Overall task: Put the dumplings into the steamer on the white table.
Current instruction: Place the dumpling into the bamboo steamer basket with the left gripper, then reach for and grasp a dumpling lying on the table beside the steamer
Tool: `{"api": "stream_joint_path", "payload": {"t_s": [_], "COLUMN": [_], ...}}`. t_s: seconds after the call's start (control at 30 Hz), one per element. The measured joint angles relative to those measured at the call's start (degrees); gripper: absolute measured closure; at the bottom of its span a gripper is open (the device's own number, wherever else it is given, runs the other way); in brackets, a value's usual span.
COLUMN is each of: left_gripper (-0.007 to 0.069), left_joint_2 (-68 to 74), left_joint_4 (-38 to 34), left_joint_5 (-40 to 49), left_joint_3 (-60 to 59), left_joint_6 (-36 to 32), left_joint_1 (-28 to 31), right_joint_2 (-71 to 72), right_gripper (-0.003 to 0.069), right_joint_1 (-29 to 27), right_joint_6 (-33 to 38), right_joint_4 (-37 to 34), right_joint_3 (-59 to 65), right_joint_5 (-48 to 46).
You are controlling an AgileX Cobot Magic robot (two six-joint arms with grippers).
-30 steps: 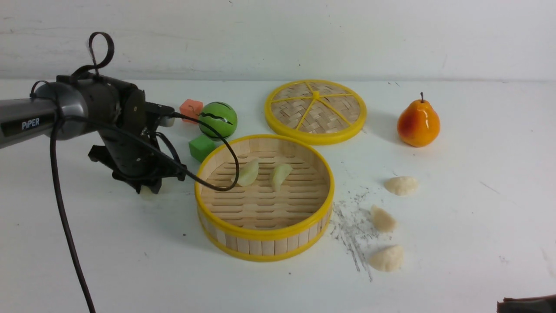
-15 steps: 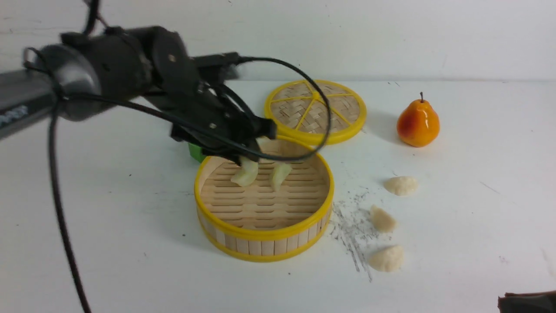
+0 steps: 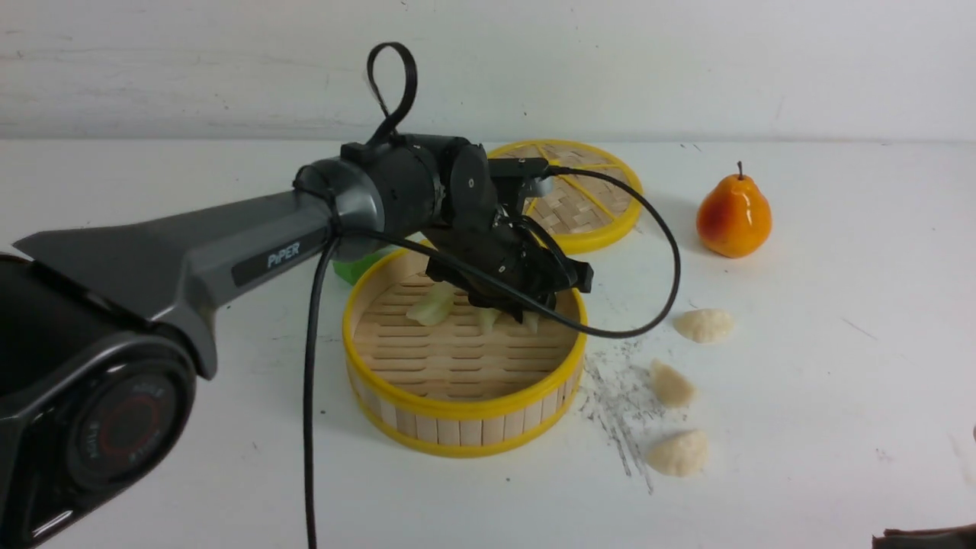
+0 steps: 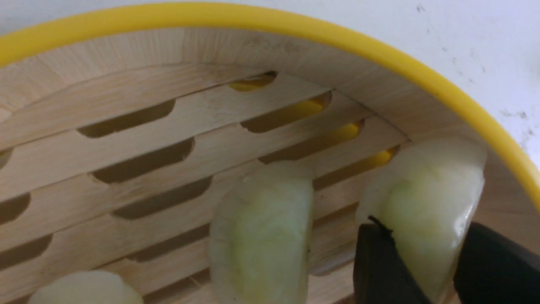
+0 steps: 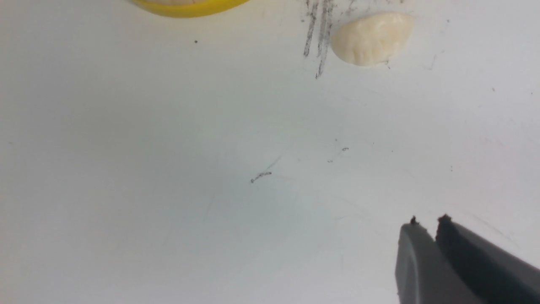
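My left gripper [image 4: 422, 236] is down inside the steamer [image 3: 457, 404], jaws opening around a dumpling [image 4: 426, 190] tight to the wall!

It sits just beside the wall, under the yellow rim, with two more dumplings [image 4: 261, 232] on the slats next to it and another three dumplings [image 3: 672, 383] out on the white table [image 3: 839, 457], to the steamer's right. The danger as I read it: as I open here, this one may tip against the wall or roll onto its neighbour. If it clings to a pad, my lift could carry it out over the rim. My outer finger sits close to that rim, so a careless rise might hook the basket and shove it. My cable [image 3: 656, 305] loops over the rim too, a possible snag. My right gripper [image 5: 426, 221] has its jaws together, empty, above the table near one dumpling [image 5: 371, 38].
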State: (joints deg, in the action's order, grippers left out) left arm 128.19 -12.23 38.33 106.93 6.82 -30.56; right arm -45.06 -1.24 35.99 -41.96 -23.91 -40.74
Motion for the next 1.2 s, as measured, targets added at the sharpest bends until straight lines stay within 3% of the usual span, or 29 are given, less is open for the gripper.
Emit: {"api": "stream_joint_path", "payload": {"t_s": [0.17, 0.43, 0.63, 0.8, 0.97, 1.1, 1.2], "left_gripper": [0.0217, 0.0218, 0.0335, 0.0496, 0.0629, 0.0638, 0.0638], "left_joint_2": [0.65, -4.05, -11.93, -22.43, -38.39, -53.90, -67.08], "left_joint_4": [-0.61, 2.68, 6.62, 7.68, 4.51, 6.40, 9.49], "left_joint_5": [0.71, 13.71, 26.46, 32.50, 32.80, 31.85, 24.84], "left_joint_3": [1.04, 7.33, 13.23, 11.05, -3.83, -20.61, -35.09], "left_joint_6": [0.43, 0.68, 0.73, 0.17, -4.15, -5.78, -2.34], "left_joint_1": [-0.06, -0.06, -0.06, -0.06, -0.06, -0.06, -0.01], "right_joint_2": [0.00, -1.22, -6.97, -15.15, -24.11, -31.77, -38.84], "right_gripper": [0.0592, 0.0555, 0.0438, 0.0371, 0.0358, 0.0308, 0.0240], "right_joint_1": [0.00, 0.00, 0.00, 1.10, 9.30, 14.55, 15.59], "right_joint_6": [0.00, -4.93, -5.22, -5.22, -4.90, -4.92, -7.51], "right_joint_4": [-0.25, -2.44, -3.05, -7.62, -9.29, -8.49, -6.82], "right_joint_3": [0.24, -2.41, -9.69, -11.62, -12.16, -15.90, -20.31], "right_joint_5": [0.00, -3.53, -7.52, -6.44, 1.96, 10.02, 13.53]}}
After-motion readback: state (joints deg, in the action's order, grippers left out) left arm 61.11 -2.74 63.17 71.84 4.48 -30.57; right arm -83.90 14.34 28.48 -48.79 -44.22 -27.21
